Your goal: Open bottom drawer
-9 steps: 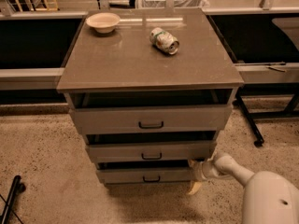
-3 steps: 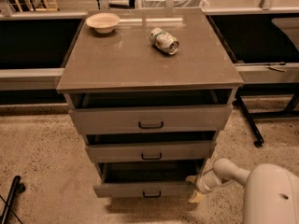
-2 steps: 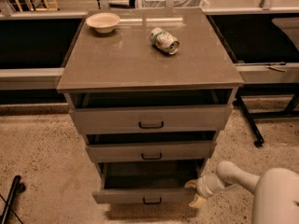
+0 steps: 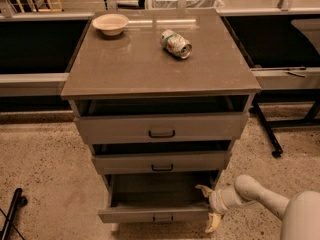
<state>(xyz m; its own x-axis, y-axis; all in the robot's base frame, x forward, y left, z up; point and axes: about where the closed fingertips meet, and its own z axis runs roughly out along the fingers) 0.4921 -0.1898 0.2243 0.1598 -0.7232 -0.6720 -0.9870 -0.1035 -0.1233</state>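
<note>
- Grey and shallow, the bottom drawer (image 4: 150, 215) sits lowest in the cabinet (image 4: 150, 74). It stands well out over the floor (image 4: 45, 174), its inside open to view, so we judge the task nearly done.
- Our gripper (image 4: 208, 207) is at the drawer's right front corner, low beside the cabinet. The jaws are released and spread. One of the fingers (image 4: 203, 188) reaches in behind the front panel and the other hangs in front of it, and we see no clench on anything.
- Risk of racking: a pull from one corner rather than the handle (image 4: 163, 218) could twist the drawer on its runners and jam it.
- Risk of slipping: with nothing clamped, the hooked finger could slide off the panel's end and lose the drawer.
- Risk of overpull: a pull much farther could run the drawer hard against its stops or off its runners.
- Risk of jolting: the can (image 4: 176, 43) lies on its side on top, so a jerk to the cabinet could set it rolling.
- Counts: three drawers, namely the top drawer (image 4: 115, 129), the middle drawer (image 4: 125, 162) and the bottom one, all at least slightly ajar. Three handles, one bowl (image 4: 110, 23), one can, one arm (image 4: 260, 196), one gripper with two fingers.
</note>
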